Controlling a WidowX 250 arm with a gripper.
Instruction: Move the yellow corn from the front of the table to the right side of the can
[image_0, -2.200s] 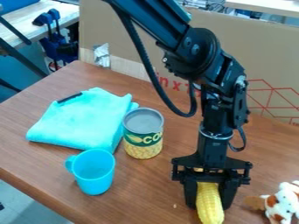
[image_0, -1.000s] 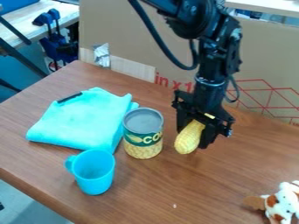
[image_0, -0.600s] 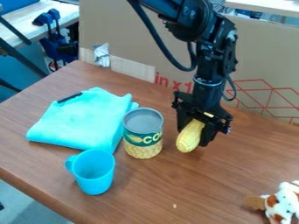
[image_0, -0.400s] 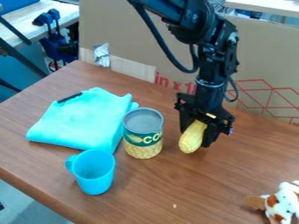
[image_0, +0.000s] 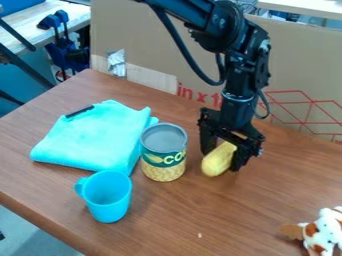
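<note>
While the black gripper (image_0: 223, 160) has its fingers apart around the yellow corn (image_0: 216, 163) on the table (image_0: 167, 220), a can (image_0: 163, 152) with lettered label sits nearby — blue cup (image_0: 108, 197) nearer the edge, red print on cardboard (image_0: 160, 45) behind.

Arm (image_0: 224, 20) enters at top edge, bent at the elbow; wrist (image_0: 238, 95) near vertical, black tool (image_0: 221, 161) pointing down, slightly turned.

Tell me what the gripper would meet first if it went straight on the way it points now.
The gripper points down, with the yellow corn at its lower end; straight on, the brown tabletop would likely come first, though any gap below is hard to judge.
</note>
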